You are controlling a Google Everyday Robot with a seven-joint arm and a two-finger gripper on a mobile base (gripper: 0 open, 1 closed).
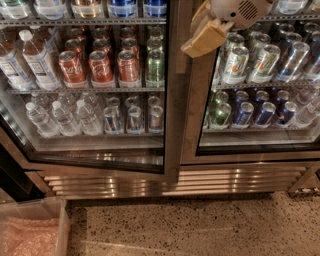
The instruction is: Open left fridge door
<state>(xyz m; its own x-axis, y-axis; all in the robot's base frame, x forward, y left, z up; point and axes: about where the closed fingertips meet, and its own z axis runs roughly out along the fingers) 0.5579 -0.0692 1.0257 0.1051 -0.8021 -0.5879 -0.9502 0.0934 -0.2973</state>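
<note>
The left fridge door [172, 100] is a tall glass pane in a wide bronze-steel frame. Red soda cans [100, 67] and clear water bottles [62, 117] show behind it. Its bottom edge slants down to the right, so its right side stands slightly out from the cabinet. My gripper [204, 36], tan-tipped below a white wrist [237, 10], is at the top, right against the upright frame where the two doors meet. The contact point is hidden behind the gripper.
The right twin door [260, 80] shows white-green and blue cans and sits closed. A steel grille [170, 181] runs under both doors above the speckled floor [190, 230]. A clear bin with pink wrap [30, 232] stands at the lower left.
</note>
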